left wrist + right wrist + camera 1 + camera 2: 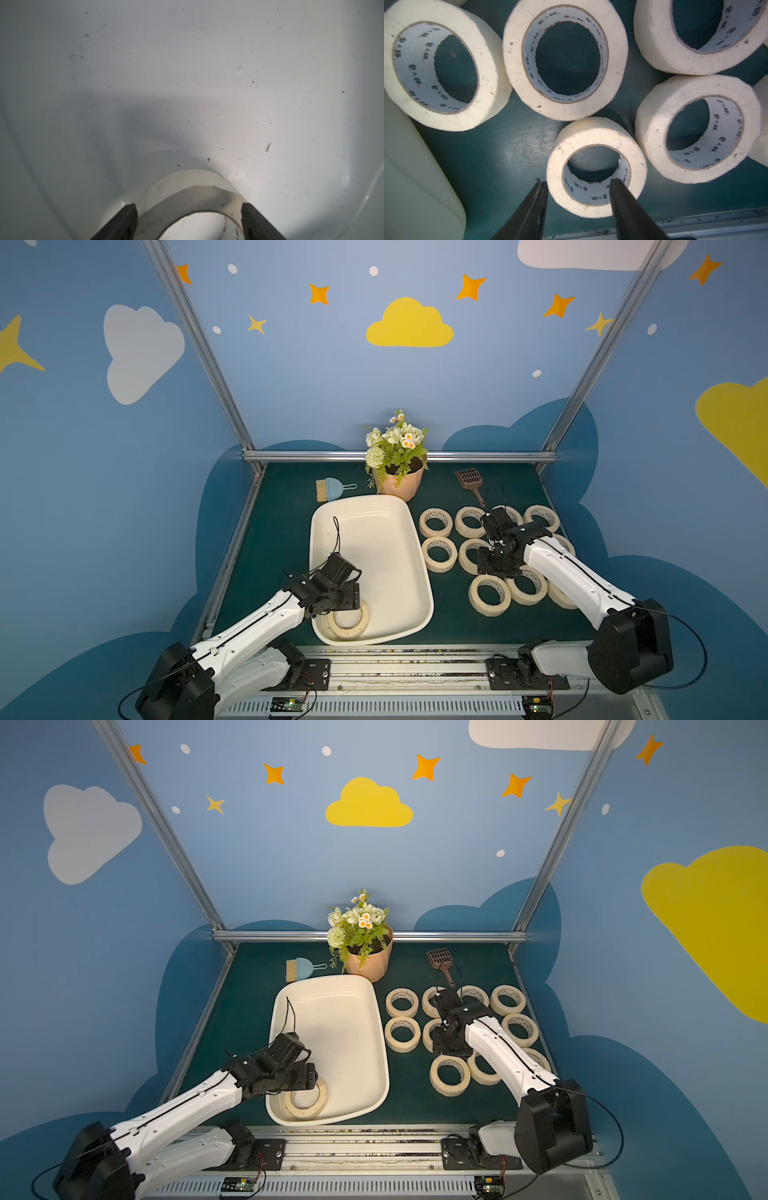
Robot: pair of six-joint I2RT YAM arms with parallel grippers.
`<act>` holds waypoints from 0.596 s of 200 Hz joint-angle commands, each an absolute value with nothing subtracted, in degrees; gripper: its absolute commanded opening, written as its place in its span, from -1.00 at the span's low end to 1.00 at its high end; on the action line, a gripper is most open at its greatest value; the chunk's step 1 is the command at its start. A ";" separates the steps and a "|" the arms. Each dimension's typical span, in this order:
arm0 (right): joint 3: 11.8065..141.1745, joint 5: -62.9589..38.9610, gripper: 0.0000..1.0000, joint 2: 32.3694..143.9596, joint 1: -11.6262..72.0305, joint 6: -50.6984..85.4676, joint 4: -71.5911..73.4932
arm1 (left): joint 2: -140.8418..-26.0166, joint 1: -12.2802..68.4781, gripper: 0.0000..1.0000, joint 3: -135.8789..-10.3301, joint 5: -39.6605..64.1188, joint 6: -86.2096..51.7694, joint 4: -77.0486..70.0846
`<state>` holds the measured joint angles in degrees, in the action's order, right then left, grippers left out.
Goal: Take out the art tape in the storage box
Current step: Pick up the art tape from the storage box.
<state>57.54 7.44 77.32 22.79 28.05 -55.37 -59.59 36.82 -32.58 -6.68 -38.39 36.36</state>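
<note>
Squarely within left hand — art tape

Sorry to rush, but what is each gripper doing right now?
Left gripper: open, fingers flanking the tape roll in the storage box.
Right gripper: open, hovering above the rolls outside the box.

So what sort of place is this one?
Probably a staged robot test booth, not a real room: walls painted with clouds and stars, an aluminium frame, and a left arm and right arm on a rail.
</note>
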 commanded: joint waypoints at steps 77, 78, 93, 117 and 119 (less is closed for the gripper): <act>56.93 7.25 0.06 78.39 23.89 28.05 -56.07 | -72.87 40.14 0.54 -42.19 3.59 -35.58 25.32; 56.90 7.27 0.06 78.35 23.85 28.04 -56.07 | -72.95 40.15 0.54 -42.28 3.77 -35.54 25.09; 57.02 7.29 0.06 78.15 24.13 27.86 -56.23 | -73.56 40.99 0.55 -45.33 3.73 -34.42 24.92; 57.36 7.47 0.06 77.79 24.76 27.18 -56.92 | -72.67 41.41 0.58 -48.57 -1.11 -32.65 34.02; 57.45 7.47 0.06 77.81 24.84 27.12 -56.92 | -72.48 41.40 0.58 -48.59 -1.62 -32.57 34.85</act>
<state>57.19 7.42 77.91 24.03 27.99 -55.55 -73.76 41.17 -46.06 0.84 -35.18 29.41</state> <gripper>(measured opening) 0.531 0.783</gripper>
